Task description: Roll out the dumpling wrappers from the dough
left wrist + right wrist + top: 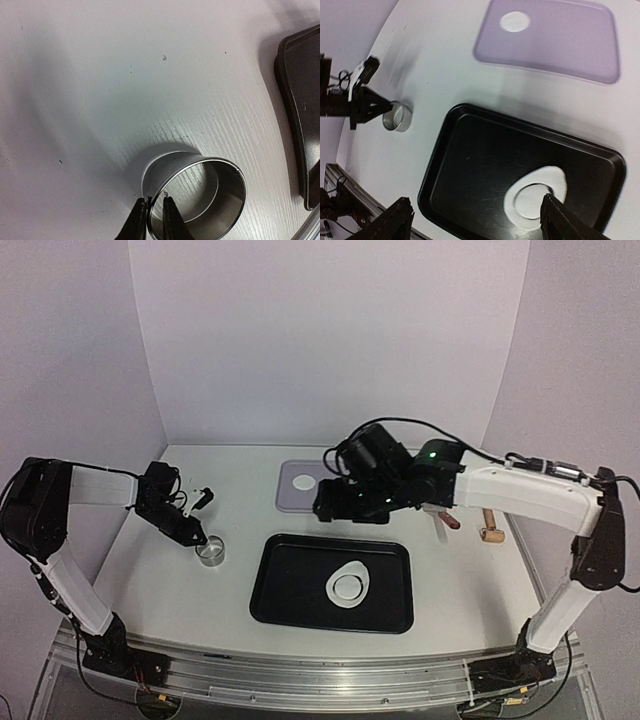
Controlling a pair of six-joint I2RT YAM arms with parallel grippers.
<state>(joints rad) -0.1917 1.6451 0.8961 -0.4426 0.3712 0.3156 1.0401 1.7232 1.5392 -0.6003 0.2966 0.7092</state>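
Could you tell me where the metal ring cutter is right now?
In the top view, the metal ring cutter stands on the table on the left, just left of the black tray, its rim between the left gripper's parted fingers.

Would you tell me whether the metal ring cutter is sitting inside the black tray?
No, the ring cutter stands on the white table, to the left of the black tray.
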